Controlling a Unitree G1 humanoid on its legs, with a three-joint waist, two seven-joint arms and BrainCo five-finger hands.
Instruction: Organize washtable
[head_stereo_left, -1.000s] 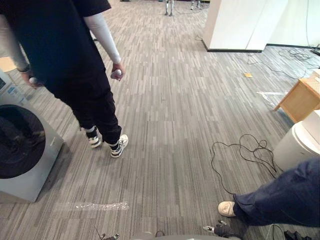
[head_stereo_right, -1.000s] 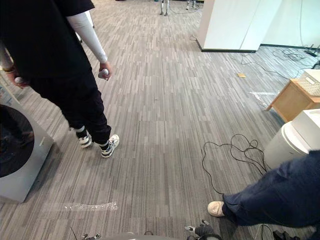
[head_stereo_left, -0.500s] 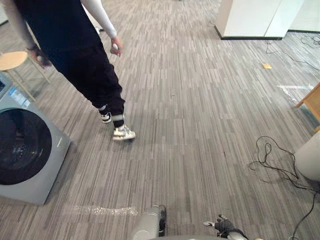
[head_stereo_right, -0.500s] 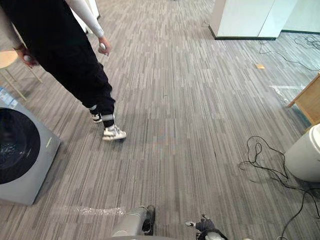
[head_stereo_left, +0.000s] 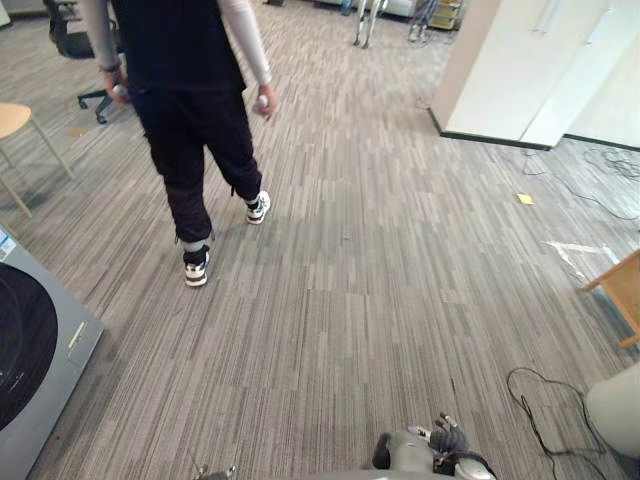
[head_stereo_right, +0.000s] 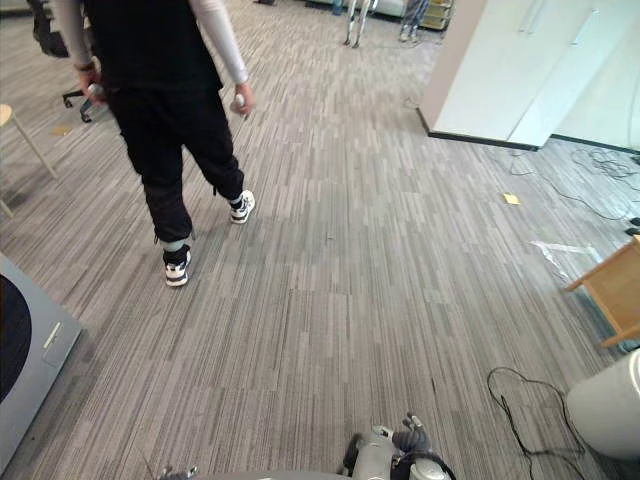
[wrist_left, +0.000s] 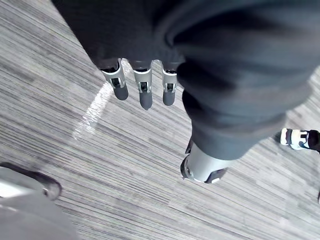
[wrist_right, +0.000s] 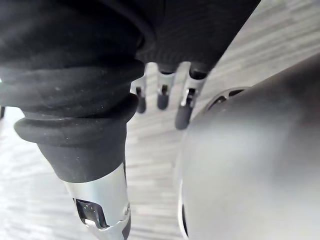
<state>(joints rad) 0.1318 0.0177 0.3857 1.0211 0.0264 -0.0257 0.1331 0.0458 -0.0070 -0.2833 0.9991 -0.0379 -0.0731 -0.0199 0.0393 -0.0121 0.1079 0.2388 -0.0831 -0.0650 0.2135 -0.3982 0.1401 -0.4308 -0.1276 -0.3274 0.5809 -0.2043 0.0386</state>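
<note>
Underfoot, grey carpet (head_stereo_left: 380, 250) in narrow strips, laid lengthwise away toward the far end of an open office room. At the upper right, a white wall block (head_stereo_left: 520, 60) with a dark skirting. Along the right edge, a corner of a wooden table (head_stereo_left: 625, 285), and below it, near the lower right corner, part of a white round bin (head_stereo_left: 615, 405). On the carpet between wall block and table, a small yellow scrap (head_stereo_left: 524, 198) and a strip of clear tape (head_stereo_left: 570, 247). At the left edge, a wooden stool (head_stereo_left: 15, 118); beyond it, a black office chair (head_stereo_left: 70, 35).

Ahead and to the left, a person (head_stereo_left: 185, 60) seen from behind, in a dark top with white sleeves, black trousers and black-and-white shoes, one foot ahead of the other, with a small object in each hand.

At the lower left, cut by the edge, a grey washing machine (head_stereo_left: 70, 345) standing on the carpet, well apart from both hands, its front with the dark round door facing the open carpet. Cannot tell its long axis from the part in view.

Left hand (wrist_left: 145, 92) hanging over bare carpet, fingers straight, side by side with small gaps, clasping nothing. Right hand (wrist_right: 161, 97) likewise down low, fingers loose and apart, with nothing between them.
</note>
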